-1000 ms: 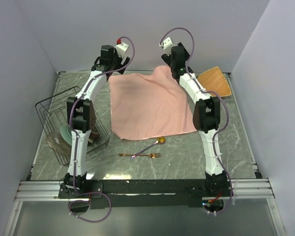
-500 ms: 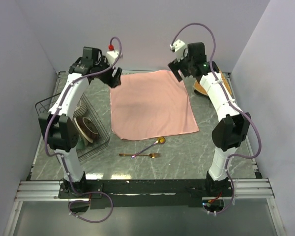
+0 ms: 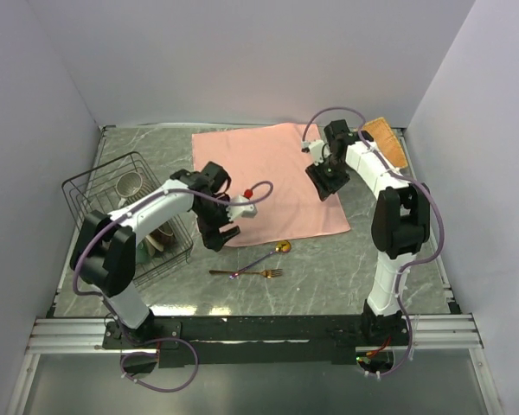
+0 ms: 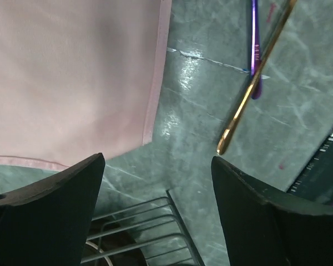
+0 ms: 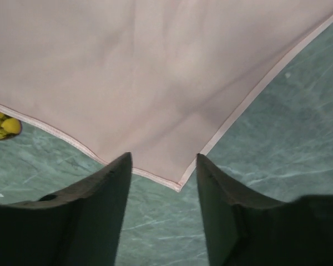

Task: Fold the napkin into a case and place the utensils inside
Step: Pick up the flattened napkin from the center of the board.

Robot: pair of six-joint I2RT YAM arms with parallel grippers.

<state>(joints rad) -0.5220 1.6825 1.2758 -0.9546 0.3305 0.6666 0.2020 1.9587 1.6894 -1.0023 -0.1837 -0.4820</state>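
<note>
Napkin (image 3: 268, 177) lies flat; my left gripper (image 4: 157, 160) at its near-left corner, right gripper (image 5: 164, 158) over its right side, both open, empty.

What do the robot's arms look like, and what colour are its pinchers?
Both arms are alike. The left arm and right arm have white tube-shaped links joined by chunky black joints. A thin purple cable loops along each. The left gripper and right gripper each have two broad black fingers. The left wrist carries a small white camera box with a red dot.
</note>
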